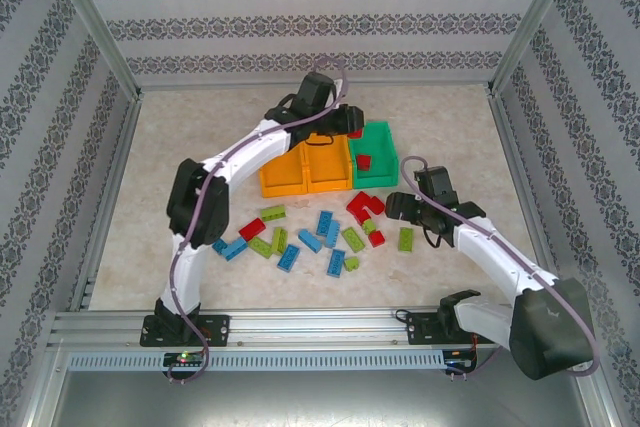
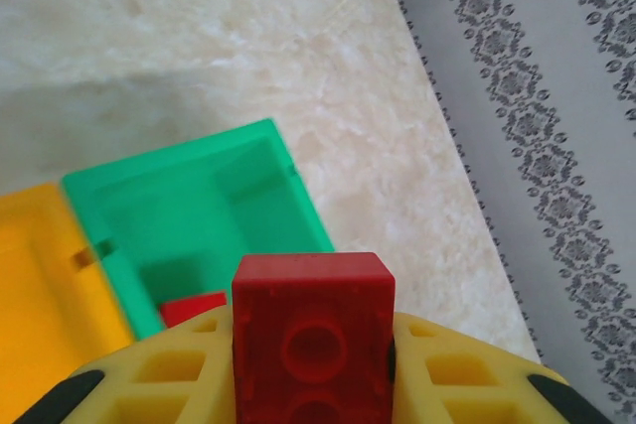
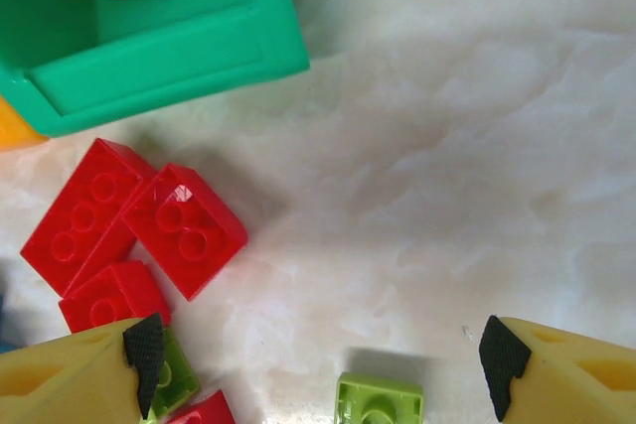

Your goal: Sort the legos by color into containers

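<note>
Red lego (image 2: 313, 340), grn bin (image 2: 184, 213)

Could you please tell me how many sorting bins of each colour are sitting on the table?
Orange bins: 2
Green bins: 1
Total: 3

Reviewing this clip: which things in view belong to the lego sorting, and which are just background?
Job:
- red brick in the shut left gripper
- open right gripper
- loose bricks
- green bin holding a second red brick
- orange bins

Background:
- table
- patterned walls
- metal frame
</note>
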Controlling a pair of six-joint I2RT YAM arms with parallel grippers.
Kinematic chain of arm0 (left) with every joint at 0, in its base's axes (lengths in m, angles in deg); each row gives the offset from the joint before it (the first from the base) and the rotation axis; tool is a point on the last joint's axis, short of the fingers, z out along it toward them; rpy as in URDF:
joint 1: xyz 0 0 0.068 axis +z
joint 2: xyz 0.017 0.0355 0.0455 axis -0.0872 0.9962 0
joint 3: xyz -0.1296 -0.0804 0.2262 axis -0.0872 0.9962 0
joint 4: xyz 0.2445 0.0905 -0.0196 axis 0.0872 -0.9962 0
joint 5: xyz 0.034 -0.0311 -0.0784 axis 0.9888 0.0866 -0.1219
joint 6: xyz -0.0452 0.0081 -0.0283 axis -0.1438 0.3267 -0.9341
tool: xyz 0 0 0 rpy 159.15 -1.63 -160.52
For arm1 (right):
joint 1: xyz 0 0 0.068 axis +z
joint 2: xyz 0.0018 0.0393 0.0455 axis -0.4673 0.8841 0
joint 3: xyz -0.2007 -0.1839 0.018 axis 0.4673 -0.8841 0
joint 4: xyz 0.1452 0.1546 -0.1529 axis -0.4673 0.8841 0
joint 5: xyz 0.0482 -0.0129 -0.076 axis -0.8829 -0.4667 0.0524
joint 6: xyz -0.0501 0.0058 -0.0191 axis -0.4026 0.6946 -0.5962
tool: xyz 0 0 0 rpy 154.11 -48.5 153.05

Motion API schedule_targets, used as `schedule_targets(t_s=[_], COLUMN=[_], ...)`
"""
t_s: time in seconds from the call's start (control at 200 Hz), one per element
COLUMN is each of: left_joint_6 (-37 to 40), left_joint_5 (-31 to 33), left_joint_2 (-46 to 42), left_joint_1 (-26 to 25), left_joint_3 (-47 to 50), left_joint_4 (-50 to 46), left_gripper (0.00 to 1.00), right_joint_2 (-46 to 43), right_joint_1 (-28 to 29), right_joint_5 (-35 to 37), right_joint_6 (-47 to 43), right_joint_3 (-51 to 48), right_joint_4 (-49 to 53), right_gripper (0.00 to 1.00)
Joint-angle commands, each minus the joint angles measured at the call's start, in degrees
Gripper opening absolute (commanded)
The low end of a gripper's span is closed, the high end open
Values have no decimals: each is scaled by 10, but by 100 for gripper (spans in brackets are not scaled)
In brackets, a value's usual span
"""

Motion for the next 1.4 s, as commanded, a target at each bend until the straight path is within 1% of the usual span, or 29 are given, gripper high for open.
schedule_targets(t_s=[0.0, 0.05, 0.13, 0.215, 0.325, 0.49, 0.639, 0.739, 0.859, 1.024, 1.199, 1.319, 1.399], left_joint_6=[-34, -45, -53, -57, -51, -40, -28, -27, -34, -23, 7, 1, -3], left_joint_5=[-34, -35, -31, -23, -11, -3, 17, 18, 21, 37, 84, 114, 120], left_joint_2=[52, 76, 101, 107, 106, 84, 13, -35, -94, -188, -291, -344, -367], left_joint_1=[-12, -12, -13, -13, -14, -20, -31, -36, -36, -36, -34, -28, -24], left_joint_3=[-78, -106, -132, -131, -131, -117, -45, 15, 100, 228, 351, 416, 445], left_joint_4=[-34, -44, -54, -51, -56, -61, -26, 5, 38, 75, 87, 100, 109], left_gripper=[26, 27, 29, 35, 47, 72, 89, 100, 100, 100, 99, 99, 99], right_joint_2=[-20, -27, -37, -42, -42, -46, -56, -54, -25, 25, 72, 110, 130], right_joint_1=[7, 8, 13, 30, 64, 118, 177, 212, 234, 238, 238, 239, 239], right_joint_5=[-5, -11, -45, -64, -65, -41, -5, 24, 44, 79, 75, 75, 75], right_joint_6=[19, 18, -2, -24, -34, -17, 21, 26, 20, 17, 9, -1, -6], right_joint_3=[-17, -22, -26, -16, -11, -10, -20, -25, -17, -2, 7, 21, 29], right_joint_4=[0, 0, -2, 16, 33, 61, 82, 84, 78, 90, 65, 58, 49], right_gripper=[86, 86, 86, 85, 84, 82, 79, 78, 77, 75, 73, 71, 69])
